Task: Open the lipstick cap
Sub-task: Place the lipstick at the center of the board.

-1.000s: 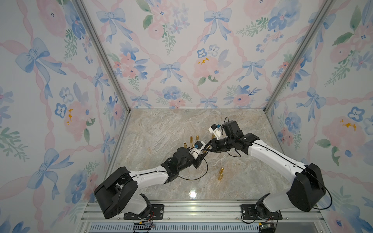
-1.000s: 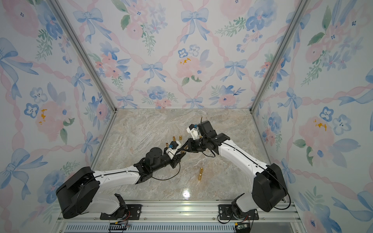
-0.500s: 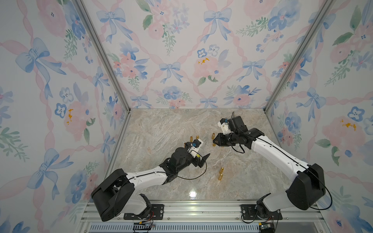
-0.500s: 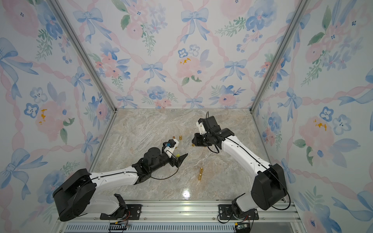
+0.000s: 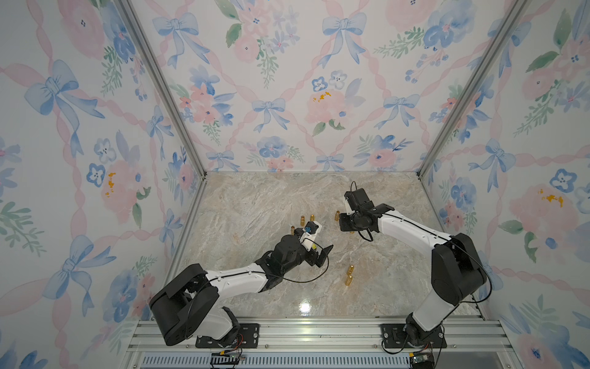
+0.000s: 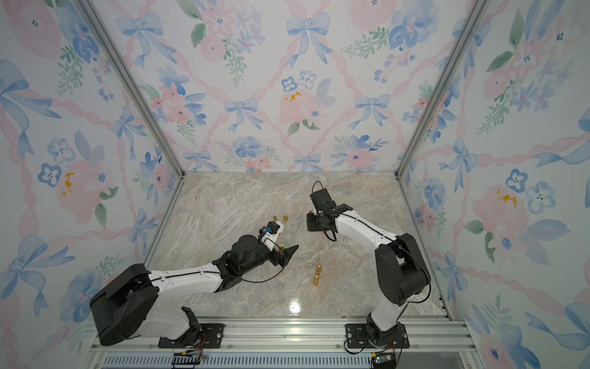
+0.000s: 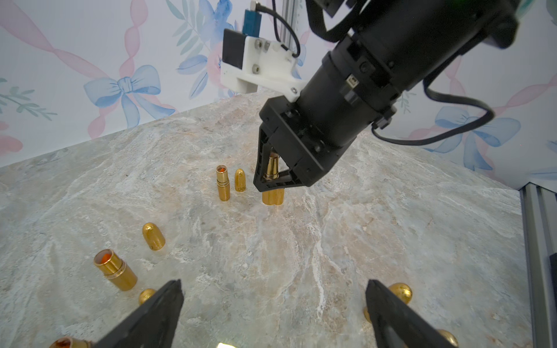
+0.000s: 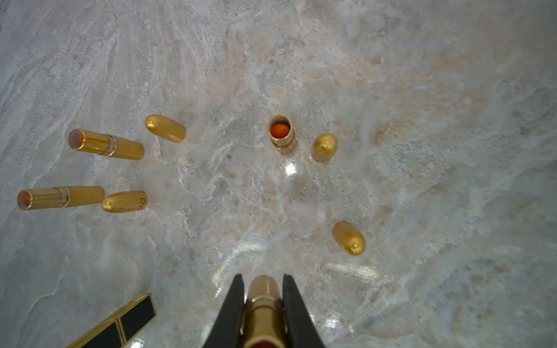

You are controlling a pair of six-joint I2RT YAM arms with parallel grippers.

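Lipstick tube (image 7: 272, 197), slim gold metal, uncapped, clamped in my right gripper (image 7: 269, 182), base above beige marble tabletop (image 7: 301, 256). My left gripper (image 7: 272, 290) spread wide, empty; gold bullet-shaped cap (image 7: 399, 292) just beside one finger.

The left arm (image 5: 236, 281) stretches low and forward, and the left gripper (image 5: 321, 255) at its end is spread wide with nothing in it. Well apart from it, the right arm (image 5: 412, 230) reaches in, wrist bent over. The right gripper (image 8: 260, 281) points steeply downward, jaws pinched on an upright gold lipstick tube (image 7: 272, 197).
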